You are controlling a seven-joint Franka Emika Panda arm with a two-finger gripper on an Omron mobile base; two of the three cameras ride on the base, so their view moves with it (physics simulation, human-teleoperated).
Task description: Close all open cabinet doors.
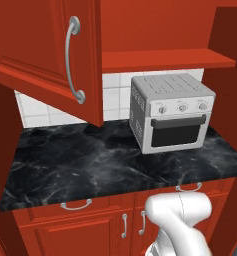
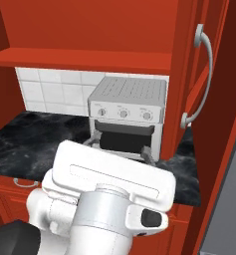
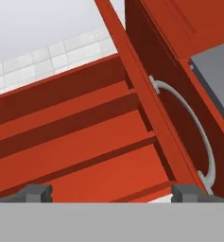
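Note:
Two tall red cabinet doors stand open. The left door (image 1: 45, 50) swings out over the counter, its silver handle (image 1: 72, 60) facing me. The right door (image 2: 189, 79) juts out at the right with its curved handle (image 2: 205, 74). In the hand view this right door (image 3: 146, 108) appears edge-on, its handle (image 3: 198, 132) on the far side, with the cabinet's bare red shelves (image 3: 75, 142) to its left. My gripper (image 2: 119, 147) hangs open in front of the counter with nothing between its fingers. Its two fingertips rise wide apart around the gripper (image 3: 112, 193), apart from either door.
A silver toaster oven (image 1: 172, 112) sits on the black marble counter (image 1: 80, 165) under the open shelf (image 1: 165, 59). White tiles (image 2: 50, 92) line the back wall. Red drawers and lower doors (image 1: 90, 225) run below. A grey appliance side (image 2: 229, 199) stands at the right.

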